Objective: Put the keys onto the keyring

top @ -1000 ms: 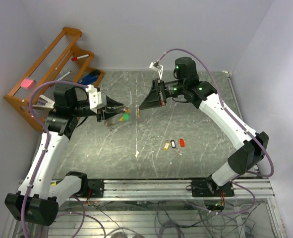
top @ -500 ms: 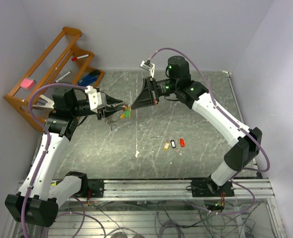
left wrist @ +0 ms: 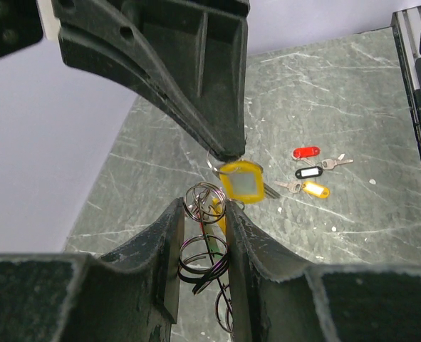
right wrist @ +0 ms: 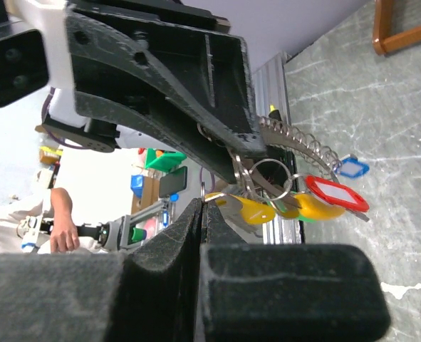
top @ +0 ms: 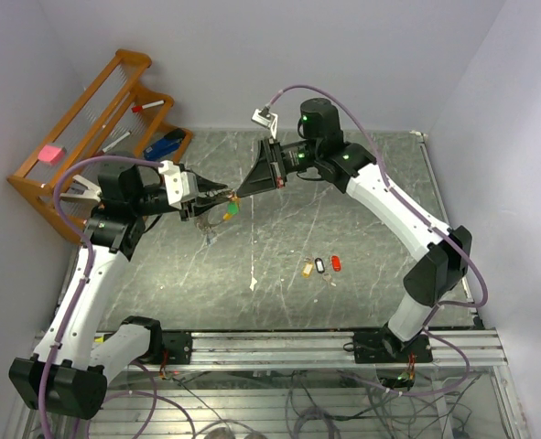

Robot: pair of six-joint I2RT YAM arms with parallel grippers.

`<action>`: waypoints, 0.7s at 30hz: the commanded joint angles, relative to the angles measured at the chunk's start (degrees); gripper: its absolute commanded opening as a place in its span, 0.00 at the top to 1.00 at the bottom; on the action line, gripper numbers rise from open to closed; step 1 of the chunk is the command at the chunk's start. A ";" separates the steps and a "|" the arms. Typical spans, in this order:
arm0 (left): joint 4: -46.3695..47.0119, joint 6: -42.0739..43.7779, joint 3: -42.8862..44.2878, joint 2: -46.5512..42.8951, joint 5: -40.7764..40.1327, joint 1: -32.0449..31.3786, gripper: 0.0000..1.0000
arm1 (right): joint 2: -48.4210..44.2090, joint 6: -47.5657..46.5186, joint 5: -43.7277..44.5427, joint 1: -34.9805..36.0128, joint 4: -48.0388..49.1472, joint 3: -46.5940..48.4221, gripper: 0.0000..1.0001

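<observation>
My left gripper (top: pixel 217 194) is shut on the keyring (top: pixel 224 212), a bunch of silvery metal rings (left wrist: pixel 204 239) held above the table, with green and yellow tags hanging from it. My right gripper (top: pixel 239 193) meets it tip to tip and is shut on the small ring of a yellow-tagged key (left wrist: pixel 242 179). In the right wrist view the shut fingers (right wrist: pixel 210 203) pinch that key (right wrist: pixel 256 210) next to the keyring (right wrist: pixel 271 178), where a red tag (right wrist: pixel 336 194) also hangs. Three loose keys lie on the table: yellow (top: pixel 307 268), black-and-white (top: pixel 320 265) and red (top: pixel 335 263).
A wooden rack (top: pixel 96 119) stands at the back left with pens, a pink note and a blue object on it. A small white scrap (top: pixel 254 284) lies on the dark marbled table (top: pixel 362 210). A metal rail (top: pixel 279 343) runs along the near edge.
My right arm has swung left with the yellow-tagged key until its tip meets the left gripper at the keyring. The left gripper has stayed almost in place.
</observation>
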 commanded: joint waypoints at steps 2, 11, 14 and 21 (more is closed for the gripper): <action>1.59 2.95 0.28 -1.16 -0.44 -0.70 0.93 | 1.10 -0.81 0.30 0.29 -3.34 1.37 1.00; -0.15 6.01 0.37 -1.30 -0.99 -1.13 0.93 | 2.22 -0.32 0.45 0.32 -4.63 2.51 1.00; -0.86 7.17 0.56 -1.24 -1.09 -1.32 0.93 | 2.74 -0.36 0.50 0.30 -4.95 2.77 1.00; -1.34 8.62 0.48 -1.24 -1.35 -1.97 0.93 | 3.79 -0.55 0.64 0.30 -6.17 3.99 1.00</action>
